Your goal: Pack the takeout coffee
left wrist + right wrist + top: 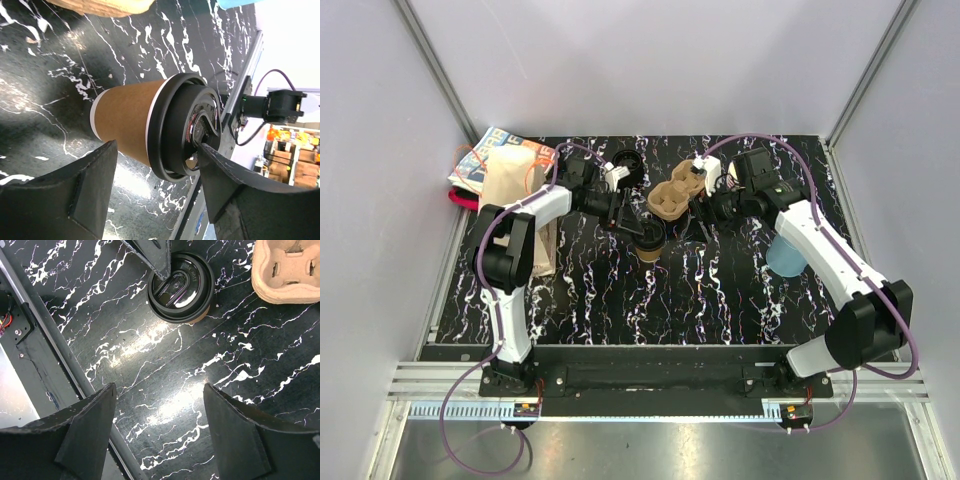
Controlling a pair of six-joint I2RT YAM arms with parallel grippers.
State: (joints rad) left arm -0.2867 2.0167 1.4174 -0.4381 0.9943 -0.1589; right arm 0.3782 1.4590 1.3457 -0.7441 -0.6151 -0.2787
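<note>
Fingers [90, 200] of the left gripper [155, 150] stand well apart, one on either side of the cup [125, 117]. One tip touches the top of its black lid [185, 130]. The other sits beside the lower wall with a gap showing. Nothing is clamped, so I'd say the hold is not yet made. The contact up on the lid, not the brown wall, looks awkward: a squeeze from there might tip the cup or pop the lid.

The cup stands upright on the table [620, 290], just in front of the pulp carrier [672, 198], near but not touching it. That spot makes sense to me: a short lift and it could drop into one of the wells, which look empty from the right wrist view.

The right gripper [159, 390] is spread wide too, holding nothing, with only bare table between its fingers. It hangs to the right of the carrier, probably ready to steady it while the cup goes in.

Further out, a paper bag [515, 195] stands at the left behind the left arm, with some printed paper [490, 160] beyond it. A blue cup [786, 255] sits under the right forearm, well apart from the work. Little blocks the way; the main worry is the two grippers crowding each other over the carrier.
</note>
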